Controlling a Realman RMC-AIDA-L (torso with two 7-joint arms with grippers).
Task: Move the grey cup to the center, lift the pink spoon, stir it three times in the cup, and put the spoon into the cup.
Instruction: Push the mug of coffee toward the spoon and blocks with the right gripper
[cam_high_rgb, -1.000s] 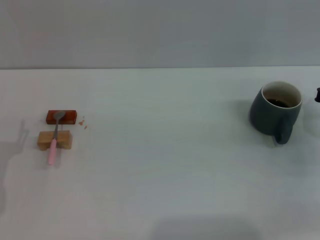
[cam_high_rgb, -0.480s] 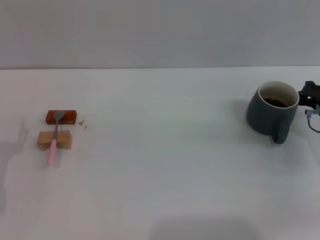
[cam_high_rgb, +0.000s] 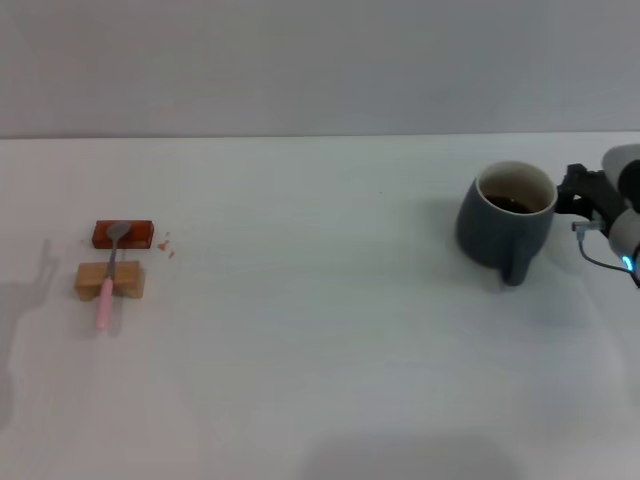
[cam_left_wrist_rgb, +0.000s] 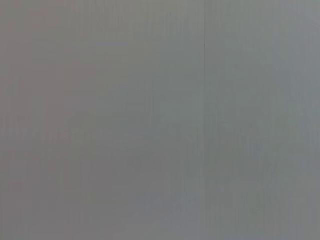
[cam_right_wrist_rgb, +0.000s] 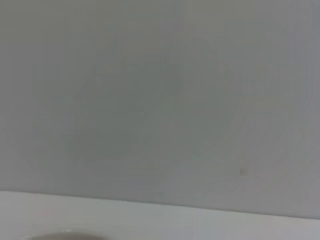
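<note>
Grey cup: our dark blue-grey ceramic mug (cam_high_rgb: 505, 232) touches our right gripper (cam_high_rgb: 578, 200).
Jaws: we cannot tell.
Pink spoon: slim pink-handled spoon (cam_high_rgb: 108, 274), far away.

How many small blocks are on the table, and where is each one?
2. The red-brown block lies at the table's left side, under the spoon's bowl. The tan wooden block lies just nearer the robot, under the pink spoon handle. None seems hidden.

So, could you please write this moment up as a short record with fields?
grey cup: upright on the table's right side, dark liquid inside, handle facing the camera
right gripper: at the cup's right side
pink spoon: far left, lying across a tan block and a red-brown block
left gripper: out of view
</note>
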